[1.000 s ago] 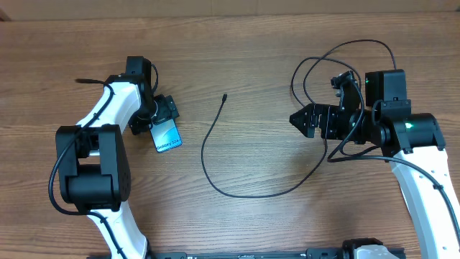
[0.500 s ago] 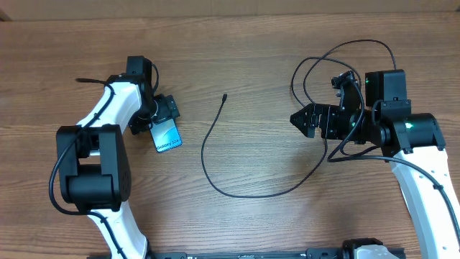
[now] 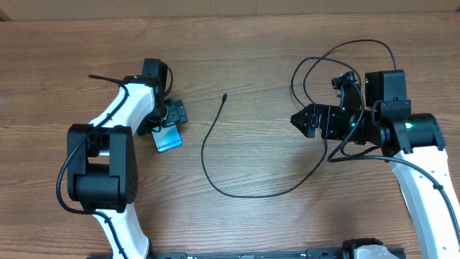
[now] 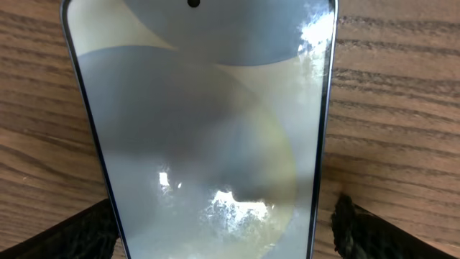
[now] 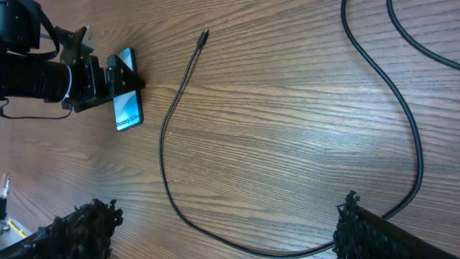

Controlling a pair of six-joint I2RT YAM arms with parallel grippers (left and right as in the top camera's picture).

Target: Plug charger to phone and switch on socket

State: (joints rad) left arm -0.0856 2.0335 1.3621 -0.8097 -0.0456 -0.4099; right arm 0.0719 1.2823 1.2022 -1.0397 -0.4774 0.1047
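Note:
The phone lies flat on the wooden table with its screen lit. It fills the left wrist view. My left gripper is open and straddles the phone's upper end, one finger on each side, with a small gap at the right finger. The charger is a thin black cable whose connector tip lies free at mid-table. It curves down, then right, and loops behind the right arm, where its plug is hidden. My right gripper is open and empty above the cable. The socket is out of view.
The cable's loops lie around and behind the right arm at the far right. The right wrist view shows the phone and the left gripper at the far left. Bare wood lies between phone and connector tip.
The left arm has shifted right and slightly down, bringing its gripper further over the phone. The phone, the cable and the right arm have not moved.

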